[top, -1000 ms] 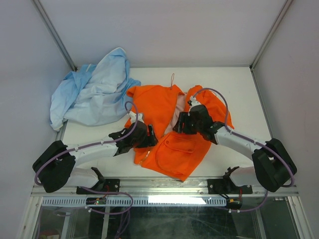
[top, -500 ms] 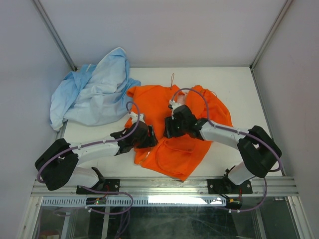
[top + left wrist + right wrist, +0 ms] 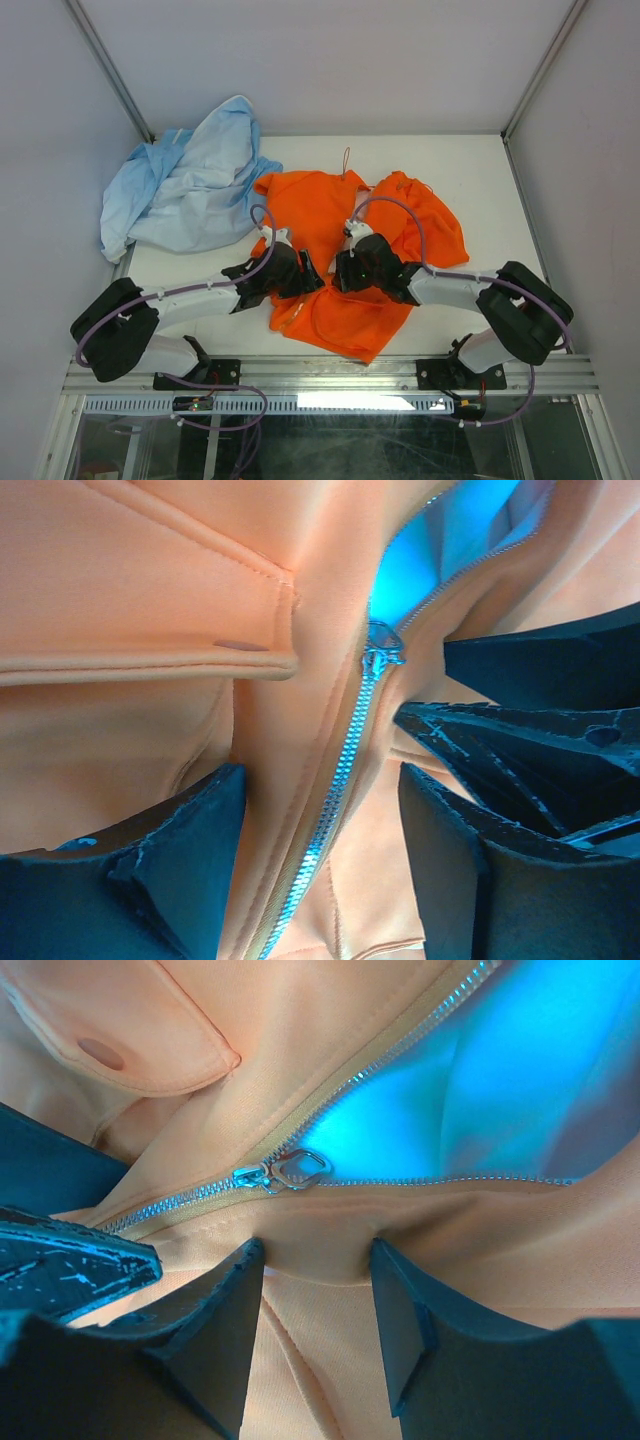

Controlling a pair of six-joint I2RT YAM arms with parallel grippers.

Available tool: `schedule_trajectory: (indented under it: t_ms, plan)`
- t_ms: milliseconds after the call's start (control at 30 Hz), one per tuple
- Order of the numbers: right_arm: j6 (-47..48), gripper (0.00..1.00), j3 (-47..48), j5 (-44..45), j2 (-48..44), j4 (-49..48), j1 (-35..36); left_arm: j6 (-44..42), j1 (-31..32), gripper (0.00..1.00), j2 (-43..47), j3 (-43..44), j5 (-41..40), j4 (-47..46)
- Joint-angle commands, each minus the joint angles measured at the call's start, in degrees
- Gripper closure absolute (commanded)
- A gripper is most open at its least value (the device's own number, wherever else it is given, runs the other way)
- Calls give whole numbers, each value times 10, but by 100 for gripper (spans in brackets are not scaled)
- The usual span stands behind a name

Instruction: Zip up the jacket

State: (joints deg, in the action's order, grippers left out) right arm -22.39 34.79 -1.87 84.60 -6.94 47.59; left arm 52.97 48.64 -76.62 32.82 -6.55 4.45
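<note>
Jacket [image 3: 312,205] lies crumpled mid-desk [image 3: 480,180], zipper closed only up to the slider [image 3: 383,652]. My left hand [image 3: 320,780] is part-open, its fingers astride the closed teeth and gripping nothing, with the slider at its 1 o'clock. Right hand [image 3: 318,1250] is also part-open, on fabric with the slider at its 12, nothing clamped that I can see.

No legible text, no brand or number — nothing readable on the jacket [image 3: 312,205]
</note>
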Motion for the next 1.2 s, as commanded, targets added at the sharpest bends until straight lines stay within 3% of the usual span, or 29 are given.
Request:
schedule_trajectory:
  t_ms: [0,200,333,467,667,867,1167]
  plan:
    - [-8,52,-36,-17,14,-5,16,34,-6,40,-17,2,31,-76]
    - [0,52,-52,-33,-16,-24,17,56,-20,55,-48,-3,56,-130]
    - [8,52,-53,-54,-41,-33,16,56,-28,76,-63,-17,54,-155]
    - [25,52,-35,-104,-80,-15,0,-10,-31,99,-22,-32,40,-179]
    - [24,52,17,-232,-123,-11,-66,-168,-31,100,92,-85,12,-254]
    - [-12,49,63,-296,-97,-57,-112,-288,-31,100,179,-122,27,-320]
    - [-62,41,95,-356,-24,-139,-132,-348,-31,100,209,-119,55,-296]
